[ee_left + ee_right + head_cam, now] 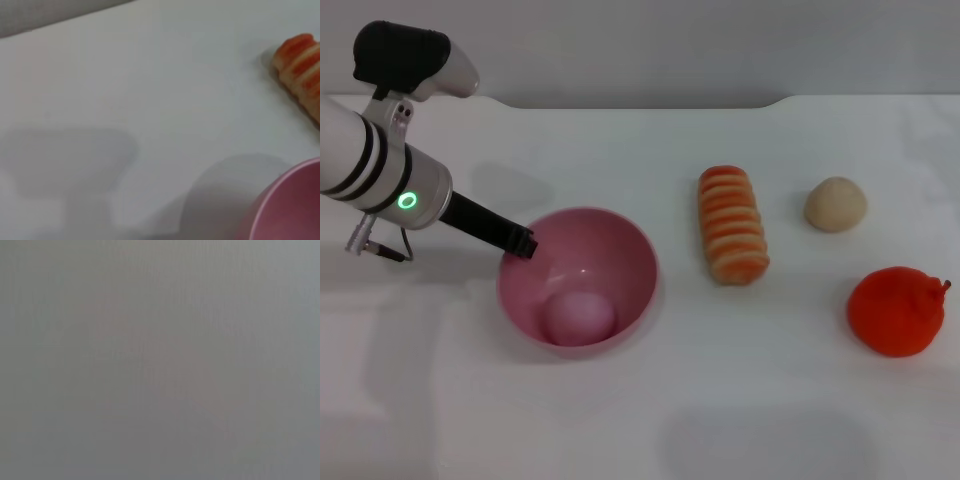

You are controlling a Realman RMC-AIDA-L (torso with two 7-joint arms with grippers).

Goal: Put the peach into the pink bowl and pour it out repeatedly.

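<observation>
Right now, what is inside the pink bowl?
The peach lies at the bottom of the pink bowl, alone. The left gripper is at the rim; the bowl floor beneath the peach is covered.

- No text, label, brand name or number can be read on anything shown.
- One sign is seen: a green glowing ring on the left arm's [380, 170] grey housing.

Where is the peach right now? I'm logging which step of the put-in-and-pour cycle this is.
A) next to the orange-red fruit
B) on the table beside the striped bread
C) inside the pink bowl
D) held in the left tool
C: the peach lies at the bottom of the pink bowl, with the left tool at the bowl's rim.
</observation>
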